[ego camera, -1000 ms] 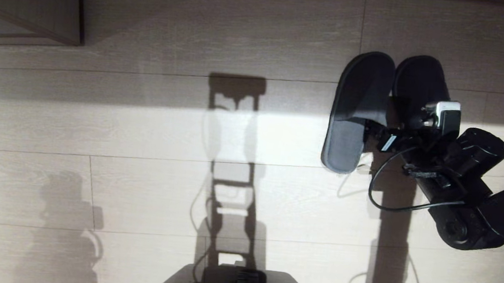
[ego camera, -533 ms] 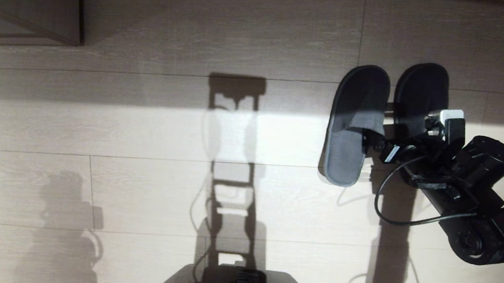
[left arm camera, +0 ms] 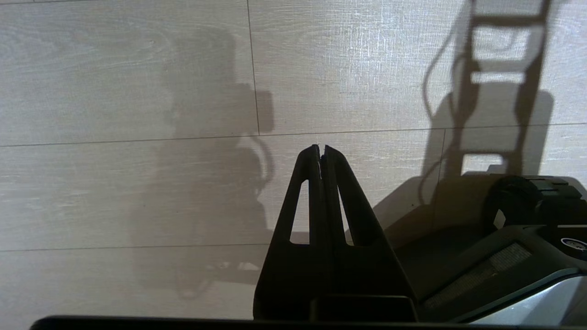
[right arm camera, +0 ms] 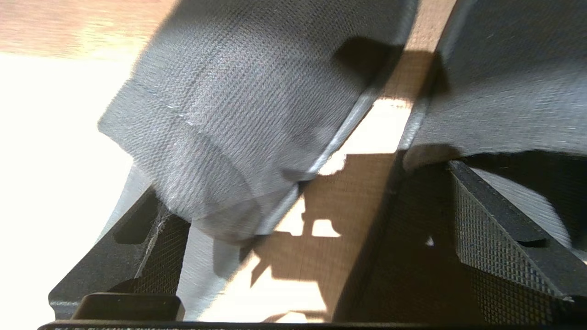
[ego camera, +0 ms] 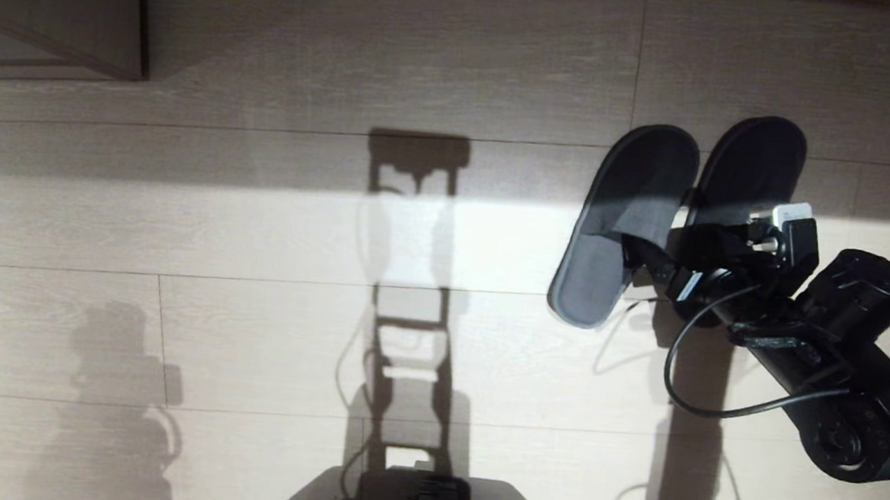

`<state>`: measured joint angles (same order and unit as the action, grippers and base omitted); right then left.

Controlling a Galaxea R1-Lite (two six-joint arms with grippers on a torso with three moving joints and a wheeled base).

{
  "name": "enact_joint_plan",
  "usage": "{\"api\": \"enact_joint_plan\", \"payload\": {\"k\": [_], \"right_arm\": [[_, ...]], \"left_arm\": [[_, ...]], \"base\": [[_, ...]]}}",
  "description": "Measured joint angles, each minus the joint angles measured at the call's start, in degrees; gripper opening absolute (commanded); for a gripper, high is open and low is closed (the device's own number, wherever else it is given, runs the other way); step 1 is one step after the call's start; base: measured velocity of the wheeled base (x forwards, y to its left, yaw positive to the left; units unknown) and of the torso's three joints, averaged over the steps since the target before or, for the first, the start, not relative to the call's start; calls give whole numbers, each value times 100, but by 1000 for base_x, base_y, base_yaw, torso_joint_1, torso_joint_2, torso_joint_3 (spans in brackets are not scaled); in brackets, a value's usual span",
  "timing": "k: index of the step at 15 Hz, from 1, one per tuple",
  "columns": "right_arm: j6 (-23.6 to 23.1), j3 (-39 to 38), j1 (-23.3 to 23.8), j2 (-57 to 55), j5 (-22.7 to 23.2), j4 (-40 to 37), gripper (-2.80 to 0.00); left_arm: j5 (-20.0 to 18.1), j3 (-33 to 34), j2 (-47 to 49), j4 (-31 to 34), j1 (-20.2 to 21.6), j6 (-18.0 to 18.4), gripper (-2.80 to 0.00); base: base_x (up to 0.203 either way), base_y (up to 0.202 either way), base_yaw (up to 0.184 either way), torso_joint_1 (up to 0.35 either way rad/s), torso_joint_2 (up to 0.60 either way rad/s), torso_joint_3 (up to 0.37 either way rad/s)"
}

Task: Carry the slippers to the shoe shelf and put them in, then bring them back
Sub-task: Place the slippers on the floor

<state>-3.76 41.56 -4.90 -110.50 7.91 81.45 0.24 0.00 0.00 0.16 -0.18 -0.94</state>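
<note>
The right claw (ego camera: 660, 258) is gaping wide astride both slippers (ego camera: 628, 219); light, floppy fabric, best pinched together at their inner straps.

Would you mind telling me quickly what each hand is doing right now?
Left hand: closed, empty, over bare floor.
Right hand: open wide at the slippers, gripping nothing.

Home: plank floor (ego camera: 251, 223), slippers (ego camera: 636, 211)
</note>
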Motion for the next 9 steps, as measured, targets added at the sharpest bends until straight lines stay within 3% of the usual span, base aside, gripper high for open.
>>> {"api": "enact_joint_plan", "payload": {"k": [9], "right_arm": [[-187, -1263, 35, 901, -15, -16, 0]], "left_arm": [[0, 0, 0, 2, 2, -2, -280]], "base": [[0, 0, 0, 0, 0, 0]]}}
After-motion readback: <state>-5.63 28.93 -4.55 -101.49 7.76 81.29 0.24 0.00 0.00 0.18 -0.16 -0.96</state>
